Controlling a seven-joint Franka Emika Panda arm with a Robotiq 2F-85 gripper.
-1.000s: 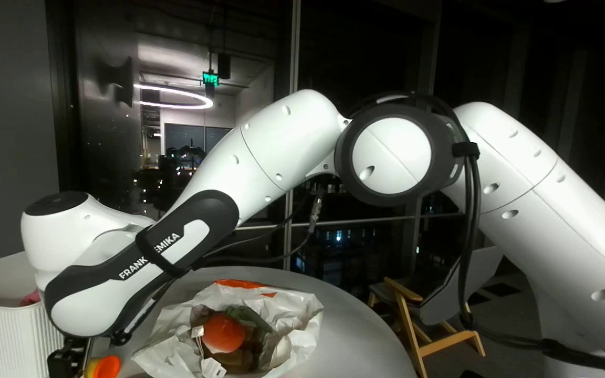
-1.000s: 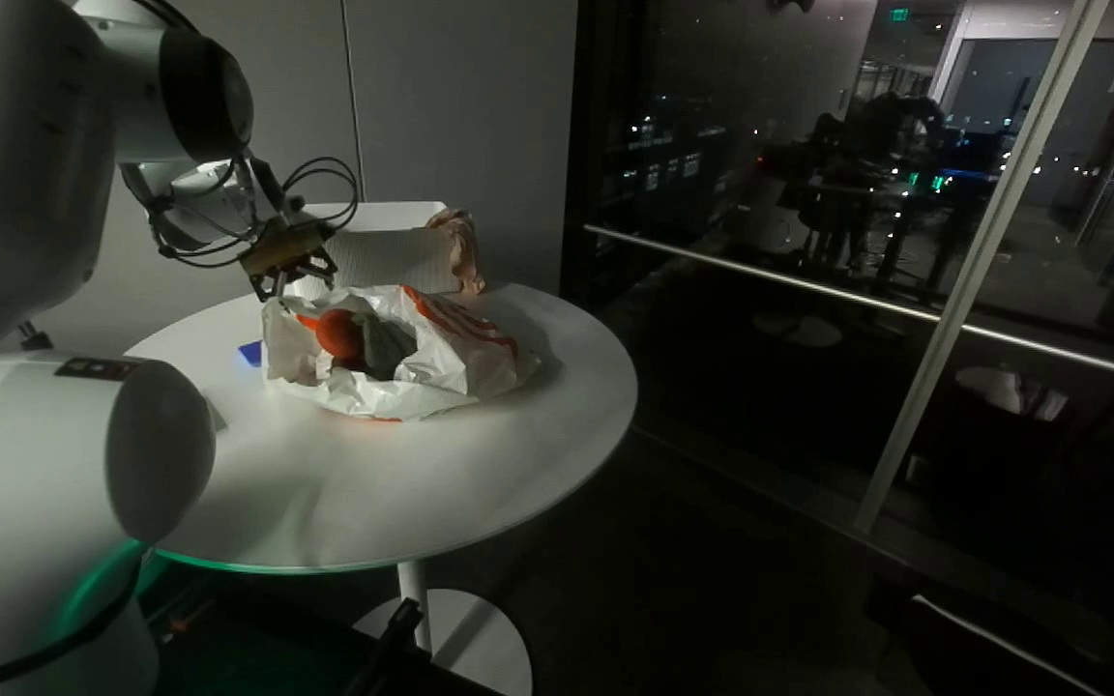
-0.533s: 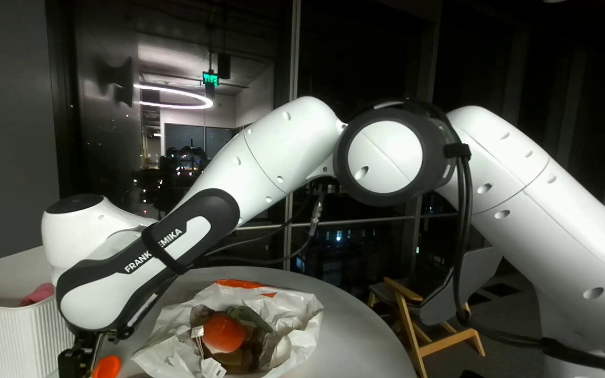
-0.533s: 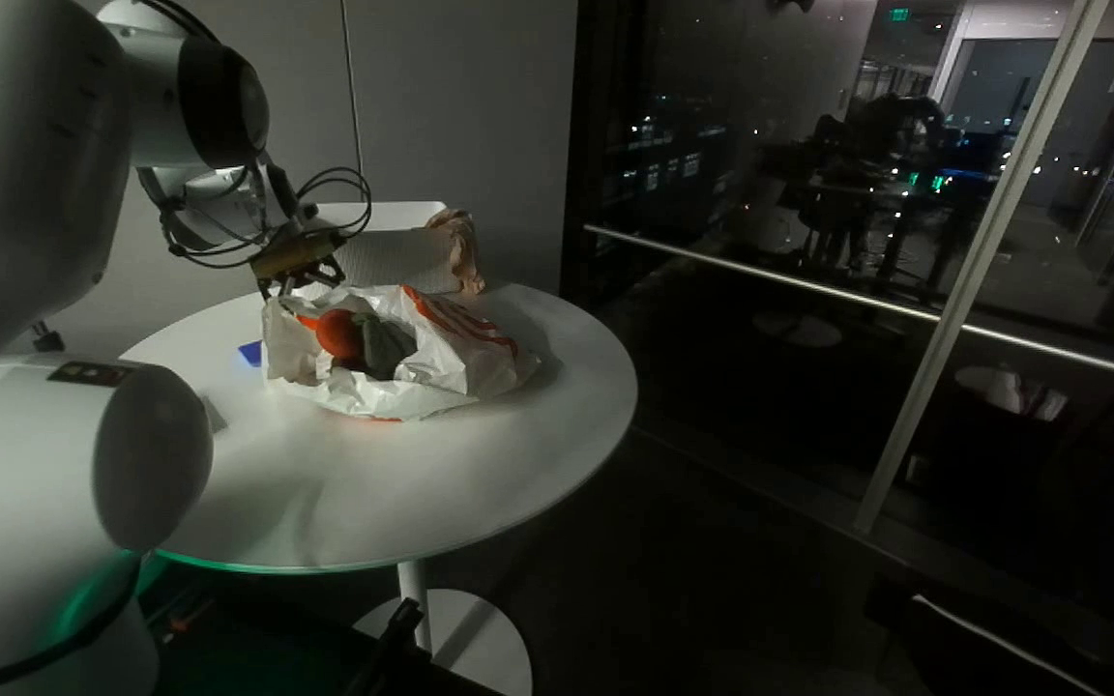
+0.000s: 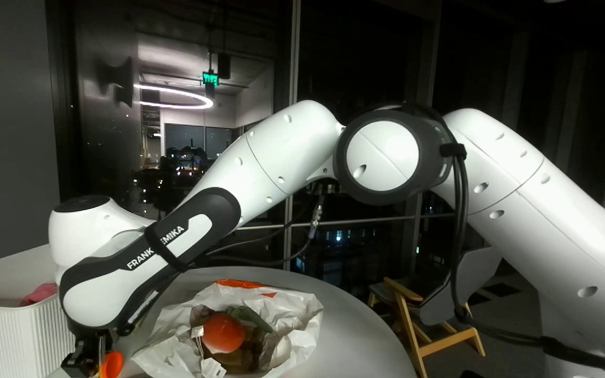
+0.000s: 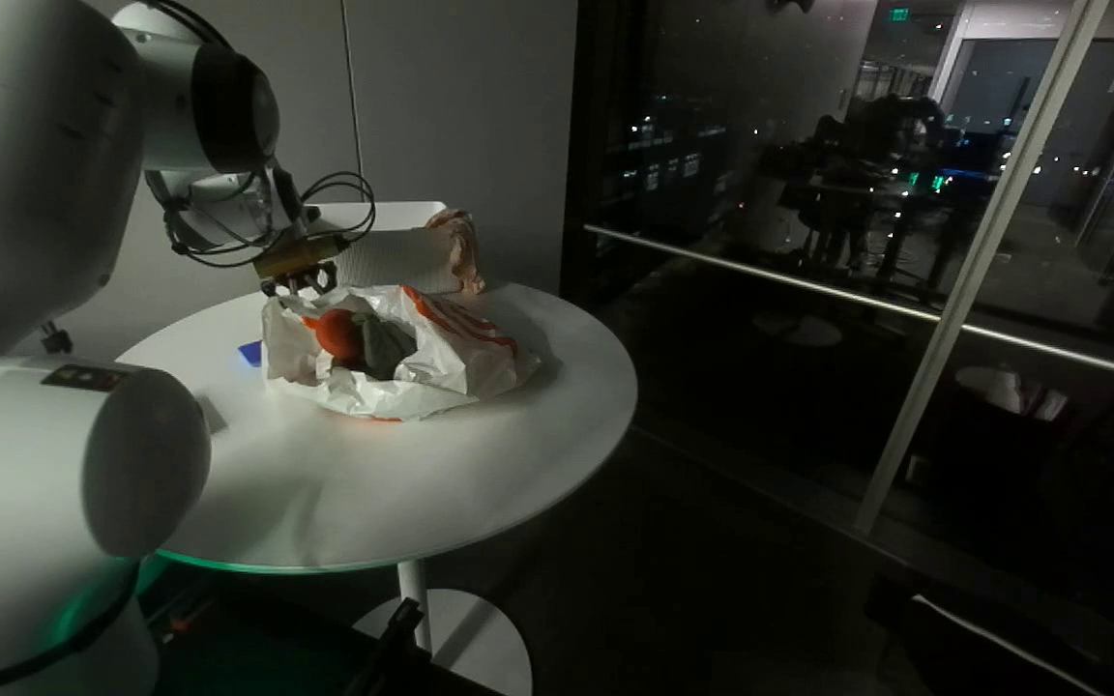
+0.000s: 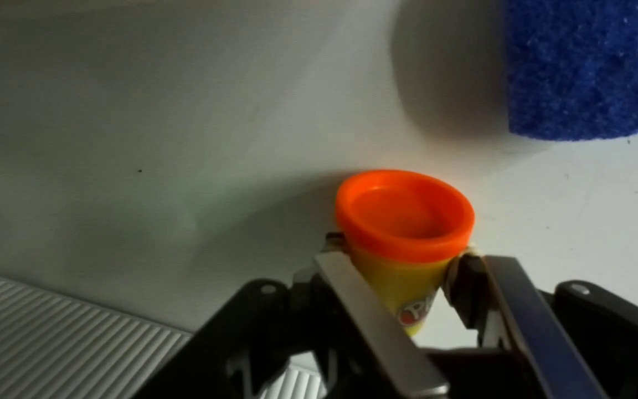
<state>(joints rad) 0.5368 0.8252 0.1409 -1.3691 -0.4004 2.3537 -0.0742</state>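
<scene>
A small yellow tub with an orange lid (image 7: 405,213) sits between the fingers of my gripper (image 7: 400,254) in the wrist view. Both fingertips press against its sides just under the lid, so the gripper is shut on it. Part of a round red label shows low on the yellow side. In an exterior view only the lid (image 5: 112,364) peeks out beside the dark gripper (image 5: 86,362), near the picture's bottom edge. Whether the tub touches the table is hidden. Seen in an exterior view, the gripper (image 6: 298,282) is just behind the plastic bag, which hides the tub.
A blue sponge-like block (image 7: 590,66) lies close to the tub. The crumpled white bag (image 6: 460,358) holds an orange-red round thing (image 5: 223,333) and a grey-green one (image 6: 385,346). A white ribbed bin (image 5: 13,336) stands beside the gripper on the round white table (image 6: 373,483).
The arm has moved down a little. The jaws have come together around the tub, and its lid has moved slightly right.
</scene>
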